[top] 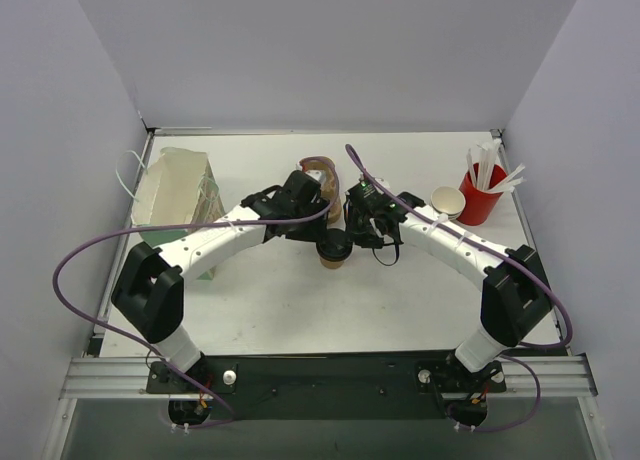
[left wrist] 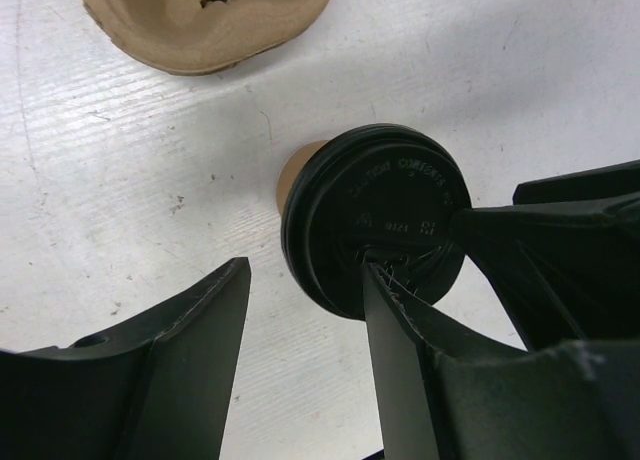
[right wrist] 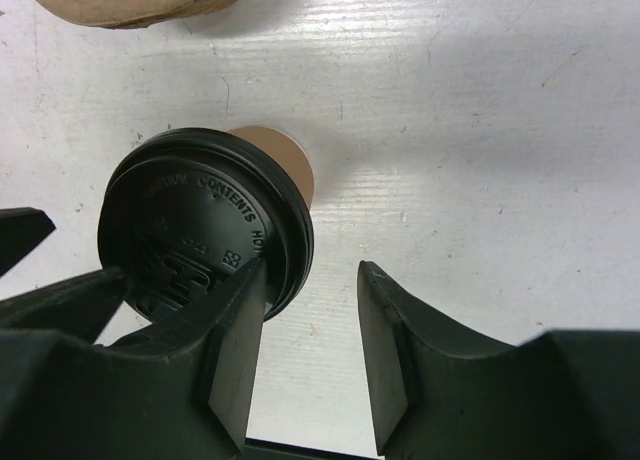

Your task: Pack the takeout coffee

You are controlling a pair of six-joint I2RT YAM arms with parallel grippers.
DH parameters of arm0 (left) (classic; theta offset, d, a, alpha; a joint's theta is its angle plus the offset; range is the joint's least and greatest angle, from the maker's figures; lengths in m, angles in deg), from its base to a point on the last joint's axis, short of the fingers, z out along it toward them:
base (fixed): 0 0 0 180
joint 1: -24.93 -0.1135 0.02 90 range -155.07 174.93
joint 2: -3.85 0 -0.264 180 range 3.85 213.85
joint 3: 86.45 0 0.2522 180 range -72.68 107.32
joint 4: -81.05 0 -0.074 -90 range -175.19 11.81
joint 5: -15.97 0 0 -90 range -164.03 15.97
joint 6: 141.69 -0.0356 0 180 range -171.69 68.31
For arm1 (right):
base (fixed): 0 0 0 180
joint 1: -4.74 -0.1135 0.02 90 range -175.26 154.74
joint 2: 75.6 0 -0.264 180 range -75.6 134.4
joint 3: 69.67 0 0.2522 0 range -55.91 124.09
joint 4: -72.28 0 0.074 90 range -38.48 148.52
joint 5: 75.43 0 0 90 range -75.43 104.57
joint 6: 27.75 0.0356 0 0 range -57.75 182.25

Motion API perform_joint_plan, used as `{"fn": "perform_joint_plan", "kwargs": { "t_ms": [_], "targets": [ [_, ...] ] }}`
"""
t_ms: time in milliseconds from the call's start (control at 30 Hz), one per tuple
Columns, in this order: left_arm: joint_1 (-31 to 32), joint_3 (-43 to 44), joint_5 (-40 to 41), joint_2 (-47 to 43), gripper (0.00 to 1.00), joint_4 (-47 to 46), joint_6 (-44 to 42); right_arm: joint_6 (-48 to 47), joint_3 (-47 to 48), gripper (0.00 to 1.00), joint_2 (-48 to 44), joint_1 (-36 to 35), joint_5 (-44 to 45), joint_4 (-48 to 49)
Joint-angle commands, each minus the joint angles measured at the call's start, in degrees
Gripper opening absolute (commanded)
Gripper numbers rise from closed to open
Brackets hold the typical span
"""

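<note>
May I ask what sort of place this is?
Probably a robot lab cell: plain walls enclose a white table, the left arm and right arm are bolted to a metal rail, and a lidded coffee cup is staged.

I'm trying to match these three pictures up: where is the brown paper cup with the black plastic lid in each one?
Top external: the brown paper cup with the black plastic lid stands mid-table.
Left wrist: centre-right, lid facing the camera.
Right wrist: left of centre.
Shared landmark: the moulded tan pulp carrier, beyond the cup in each view.
</note>
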State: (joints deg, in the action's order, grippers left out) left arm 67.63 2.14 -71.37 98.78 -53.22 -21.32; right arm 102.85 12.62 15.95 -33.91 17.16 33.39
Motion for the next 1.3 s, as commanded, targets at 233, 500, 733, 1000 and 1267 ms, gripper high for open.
{"fn": "perform_joint_plan", "kwargs": {
  "t_ms": [233,500,733,1000,1267],
  "targets": [
    [-4.4,0.8,1.3,-5.5,0.60,0.7,-1.3,-2.3,5.6,0.42,-0.6,-1.2,1.2,-3.2],
    [-7.7,-0.2,1.5,-9.9,0.60,1.3,-1.3,-8.2,11.8,0.73,3.9,-4.1,2.5,-5.3],
    [-8.3,-0.8,1.1,-11.8,0.60,1.9,-1.5,-10.6,17.0,0.77,10.2,-5.1,2.1,-8.7],
    [-8.5,-1.4,0.8,-12.1,0.60,1.7,-1.4,-11.0,18.6,0.78,11.9,-6.0,4.6,-11.0],
    [-8.5,-1.4,0.8,-12.1,0.60,1.7,-1.4,-11.2,19.4,0.80,13.8,-7.0,4.3,-11.6]
  ]
}}
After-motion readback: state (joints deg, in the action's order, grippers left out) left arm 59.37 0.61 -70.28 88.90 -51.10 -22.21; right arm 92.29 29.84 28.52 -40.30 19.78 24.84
